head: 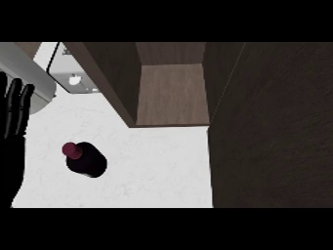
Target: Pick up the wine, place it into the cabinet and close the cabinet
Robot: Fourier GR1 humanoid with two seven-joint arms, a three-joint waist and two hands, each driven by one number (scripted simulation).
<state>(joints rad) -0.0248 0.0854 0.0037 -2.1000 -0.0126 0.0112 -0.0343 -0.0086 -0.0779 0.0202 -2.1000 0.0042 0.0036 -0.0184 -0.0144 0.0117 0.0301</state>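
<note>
Head view, looking steeply down. Dark wine bottle with a dark red round cap (84, 158) stands upright on the white speckled surface (155, 166), in the left-centre of the view, seen almost from above so the cap sits at the upper left of its black body. Nothing touches it. It is apart from the cabinet, below and left of the opening.

Left black robot hand (3, 132) shows at the view's left edge, fingers straight and pointing up, spread wide, holding nothing. It is left of the bottle, near but not touching it. Right robot hand is not visible anywhere.

Brown wooden cabinet (173, 93) is at upper centre, open, its lighter wood inner floor visible between darker side walls, nothing seen inside. Large dark brown wooden door panel (280, 127) fills the right side of the view, running from top to bottom, beside the cabinet opening.

At upper left, a grey-white rounded object with a metal-looking edge (72, 78) sits just left of the cabinet wall; what it is cannot be told. A pale grey slab (10, 58) lies at the top left corner, behind the left hand's fingertips.
</note>
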